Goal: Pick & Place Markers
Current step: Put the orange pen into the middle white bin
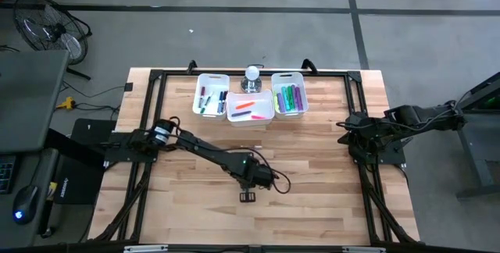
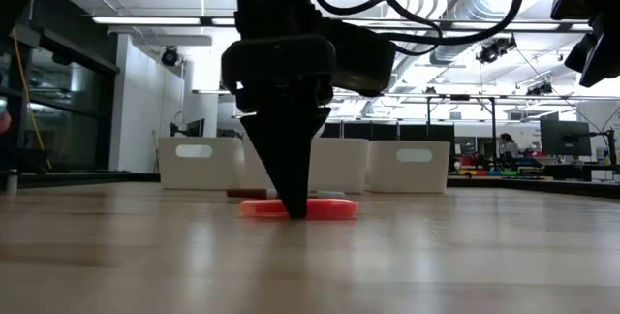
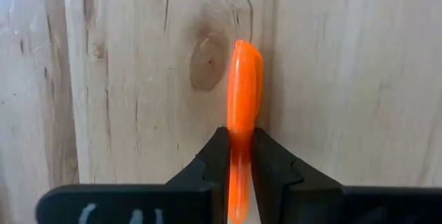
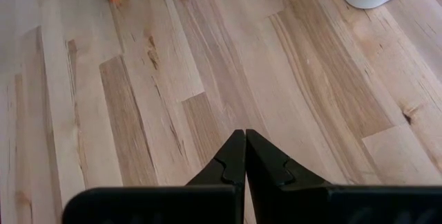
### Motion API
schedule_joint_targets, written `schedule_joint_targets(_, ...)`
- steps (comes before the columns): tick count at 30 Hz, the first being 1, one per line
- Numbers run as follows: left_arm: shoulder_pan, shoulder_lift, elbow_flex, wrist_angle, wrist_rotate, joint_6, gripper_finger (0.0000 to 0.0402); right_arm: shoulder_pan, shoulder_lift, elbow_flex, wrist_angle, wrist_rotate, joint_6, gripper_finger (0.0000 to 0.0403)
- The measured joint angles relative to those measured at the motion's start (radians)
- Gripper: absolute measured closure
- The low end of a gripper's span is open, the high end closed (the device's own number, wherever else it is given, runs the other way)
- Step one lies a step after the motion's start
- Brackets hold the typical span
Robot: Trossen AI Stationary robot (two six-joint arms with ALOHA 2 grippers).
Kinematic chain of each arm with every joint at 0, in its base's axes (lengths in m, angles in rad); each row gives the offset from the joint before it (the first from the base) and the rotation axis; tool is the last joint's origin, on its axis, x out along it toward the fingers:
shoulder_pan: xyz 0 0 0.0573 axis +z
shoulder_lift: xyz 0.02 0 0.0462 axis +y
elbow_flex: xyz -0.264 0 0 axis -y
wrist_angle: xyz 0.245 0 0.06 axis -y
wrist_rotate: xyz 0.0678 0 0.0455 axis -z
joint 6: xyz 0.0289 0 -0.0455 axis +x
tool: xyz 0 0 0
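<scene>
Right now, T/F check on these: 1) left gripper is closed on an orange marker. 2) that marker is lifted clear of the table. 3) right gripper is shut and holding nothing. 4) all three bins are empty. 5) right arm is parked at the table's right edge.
1) True: the left gripper pinches the orange marker.
2) False: the low view shows the marker lying on the table.
3) True: the right gripper is shut, with nothing between its fingers.
4) False: the bins hold markers.
5) True: it waits at the right edge.
</scene>
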Motion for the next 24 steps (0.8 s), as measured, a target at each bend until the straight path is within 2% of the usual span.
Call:
schedule_joint_targets(7, 0.012, 0.008, 0.095, -0.087, -0.112, -0.010, 0.0369, 0.000, 0.000, 0.000, 0.000, 0.000, 0.002, 0.0402)
schedule_joint_targets(13, 0.047, 0.004, 0.195, -0.270, -0.172, -0.017, 0.0369, 0.000, 0.000, 0.000, 0.000, 0.000, 0.002, 0.0402)
schedule_joint_targets(24, 0.235, 0.003, 0.364, -0.497, -0.236, 0.045, 0.0369, 0.000, 0.000, 0.000, 0.000, 0.000, 0.000, 0.0402)
